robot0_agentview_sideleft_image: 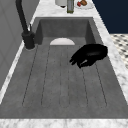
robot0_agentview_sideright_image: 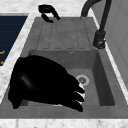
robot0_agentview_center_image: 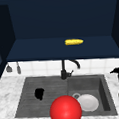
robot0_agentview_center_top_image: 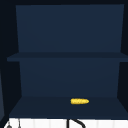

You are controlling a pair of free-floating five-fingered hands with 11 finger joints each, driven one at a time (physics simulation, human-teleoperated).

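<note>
My left hand (robot0_agentview_center_image: 39, 93) hovers over the sink's ribbed drainboard (robot0_agentview_center_image: 30, 97), fingers loosely curled, holding nothing. My right hand (robot0_agentview_sideright_image: 42, 83) hangs over the counter to the right of the sink, fingers relaxed. No writing is readable

One corn cob (robot0_agentview_center_image: 74, 41), two plates (robot0_agentview_center_image: 88, 102), two hands (robot0_agentview_center_image: 39, 93).

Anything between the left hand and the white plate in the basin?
Nothing visible: in the left side view, bare drainboard lies between the left hand and the white plate. In the front view a red ball overlaps the plate's edge; its depth is unclear.
</note>
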